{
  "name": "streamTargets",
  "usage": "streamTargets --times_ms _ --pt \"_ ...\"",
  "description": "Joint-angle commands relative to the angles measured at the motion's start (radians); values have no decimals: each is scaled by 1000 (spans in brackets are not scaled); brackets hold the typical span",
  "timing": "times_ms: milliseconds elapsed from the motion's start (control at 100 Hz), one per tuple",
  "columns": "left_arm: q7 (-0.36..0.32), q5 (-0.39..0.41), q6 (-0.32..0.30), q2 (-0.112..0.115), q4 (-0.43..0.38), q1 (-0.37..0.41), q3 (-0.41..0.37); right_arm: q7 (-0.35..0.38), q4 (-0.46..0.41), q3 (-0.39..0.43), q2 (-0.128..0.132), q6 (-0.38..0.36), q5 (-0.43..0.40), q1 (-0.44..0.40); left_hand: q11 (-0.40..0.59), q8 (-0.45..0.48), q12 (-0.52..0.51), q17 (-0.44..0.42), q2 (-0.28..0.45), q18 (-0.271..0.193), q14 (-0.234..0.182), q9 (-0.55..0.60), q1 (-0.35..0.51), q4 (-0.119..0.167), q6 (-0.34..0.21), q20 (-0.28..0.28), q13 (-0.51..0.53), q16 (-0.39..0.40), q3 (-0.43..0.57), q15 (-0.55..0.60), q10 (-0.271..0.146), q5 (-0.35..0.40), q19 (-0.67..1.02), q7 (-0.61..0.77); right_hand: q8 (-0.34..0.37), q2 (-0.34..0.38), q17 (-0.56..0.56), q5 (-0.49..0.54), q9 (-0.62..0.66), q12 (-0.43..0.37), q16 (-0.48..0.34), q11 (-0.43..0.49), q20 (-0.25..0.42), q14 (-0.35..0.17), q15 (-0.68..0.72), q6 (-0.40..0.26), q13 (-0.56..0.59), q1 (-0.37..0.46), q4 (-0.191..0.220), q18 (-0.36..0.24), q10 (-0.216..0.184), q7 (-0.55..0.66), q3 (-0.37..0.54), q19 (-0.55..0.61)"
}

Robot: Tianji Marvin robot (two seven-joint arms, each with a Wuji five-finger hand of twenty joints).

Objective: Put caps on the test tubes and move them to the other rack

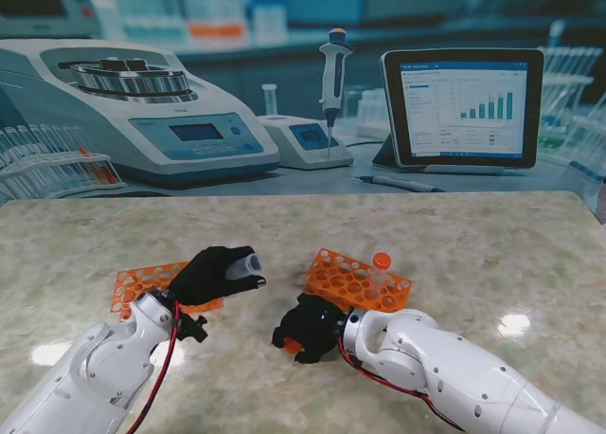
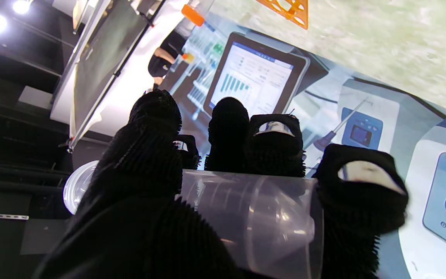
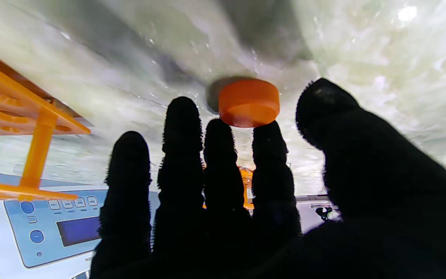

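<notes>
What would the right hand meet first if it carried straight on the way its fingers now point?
Most likely the loose orange cap on the table top, just beyond the right hand and its fingertips; depth is uncertain.

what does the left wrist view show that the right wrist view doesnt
Only the left wrist view shows the left hand wrapped around a clear, uncapped test tube, and the tablet picture on the backdrop. Only the right wrist view shows a loose orange cap lying on the marble table, with the right hand reaching toward it, fingertips at its edge and nothing held yet. Both share the marble top, a piece of orange rack and the printed lab-machine panel.
</notes>
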Motion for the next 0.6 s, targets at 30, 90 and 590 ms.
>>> streamTargets --times_ms 30,90,590 --pt "-5 0 -1 1 -4 0 2 8 -12 8 8 -2 -10 -23 -9 52 -5 22 50 -33 -14 6 7 -10 -57 -26 12 -8 -6 -7 -34 13 100 77 8 7 -16 -14 1 13 -1 15 21 11 2 -7 -10 -14 31 15 2 14 -13 -8" --pt "-6 0 -1 2 -4 -1 3 12 -20 19 11 -4 -16 -33 -9 52 -5 22 50 -33 -14 6 8 -9 -57 -26 13 -8 -5 -7 -33 13 100 77 9 9 -18 -14 1 15 -2 15 21 11 0 -7 -12 -15 31 15 -1 14 -13 -10" --pt "-6 0 2 2 -5 -1 4 11 -61 74 21 -4 -68 -79 -9 52 -5 21 50 -33 -14 5 7 -10 -57 -26 13 -8 -5 -7 -33 13 99 77 15 26 -100 -26 -16 -17 -147 -23 -60 80 -188 -22 -53 -23 34 79 -22 6 -30 -162"
